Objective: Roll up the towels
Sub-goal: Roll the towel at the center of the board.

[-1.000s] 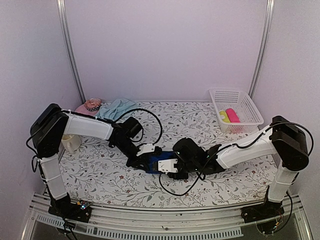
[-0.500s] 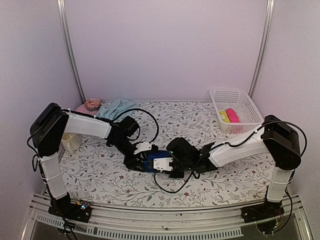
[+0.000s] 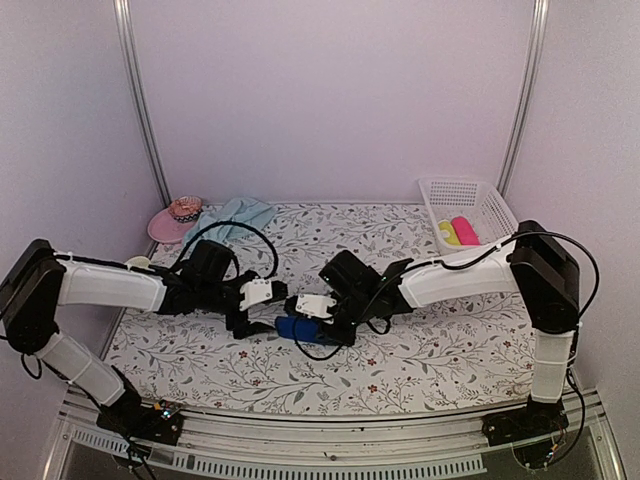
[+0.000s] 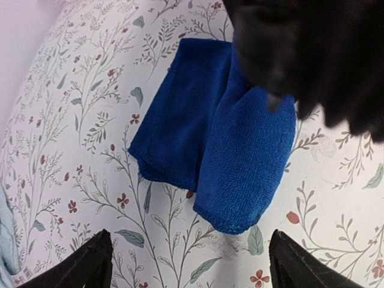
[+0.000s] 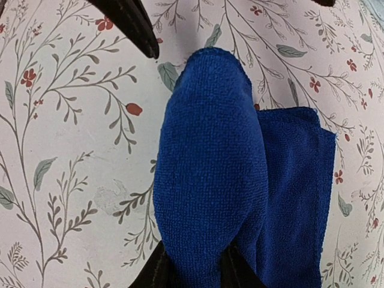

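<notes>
Each arm is built from white tube-like links joined by big black rounded joints (image 3: 545,275); the left arm (image 3: 105,285) and the right arm (image 3: 460,277) look the same. A thin black cable (image 3: 235,224) runs along each one. Near each wrist sits a small white block (image 3: 256,292). The fingers (image 4: 99,267) are black, matte and pointed at the tips.

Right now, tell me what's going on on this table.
The right gripper is pinching the rolled end of a deep royal blue cloth towel, which lies partly rolled on the flowered tablecloth. The left gripper hovers open beside it, touching nothing. A pale aqua cloth towel lies crumpled at the back left, not yet rolled.
</notes>
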